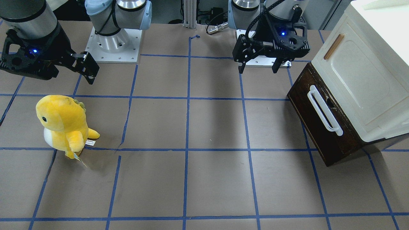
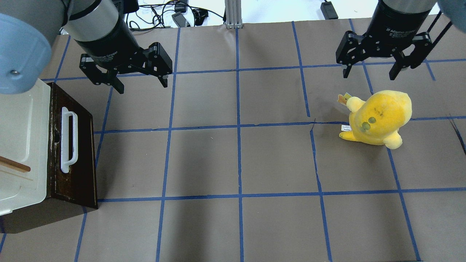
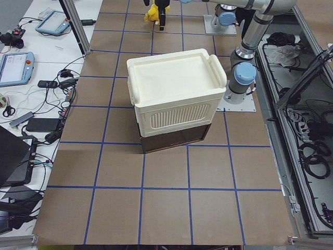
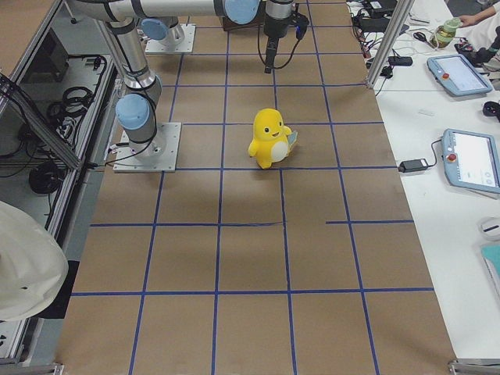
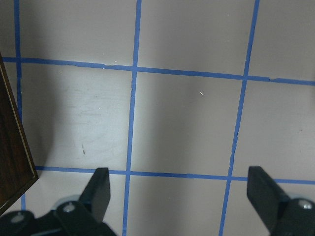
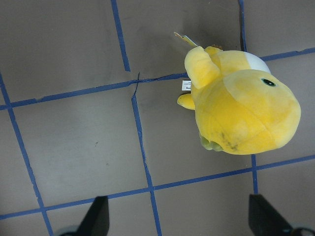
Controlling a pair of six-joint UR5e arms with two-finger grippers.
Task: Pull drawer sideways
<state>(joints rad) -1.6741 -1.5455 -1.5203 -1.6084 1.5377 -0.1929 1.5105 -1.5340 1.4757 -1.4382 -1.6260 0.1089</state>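
Both hands apart and empty, drawer untouched.
I saw the shallow dark-brown wooden drawer [image 2: 82, 160], with its long white plastic bar handle [image 2: 69, 140], sitting under the cream-white cabinet [image 2: 22, 145] at the left end of the brown, blue-taped worktop [image 2: 236, 163]. My left hand [image 2: 142, 85] hung near the drawer without touching it, its 2 fingers spread. My right hand [image 2: 368, 74], likewise spread, hung near a yellow plush dinosaur [image 2: 380, 118].

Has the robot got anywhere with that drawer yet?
Nothing done yet: the drawer shows no pale inside under the cream cabinet. In hand: the left gripper hangs open nearby, clear of the white handle. Left: grasp it and pull.
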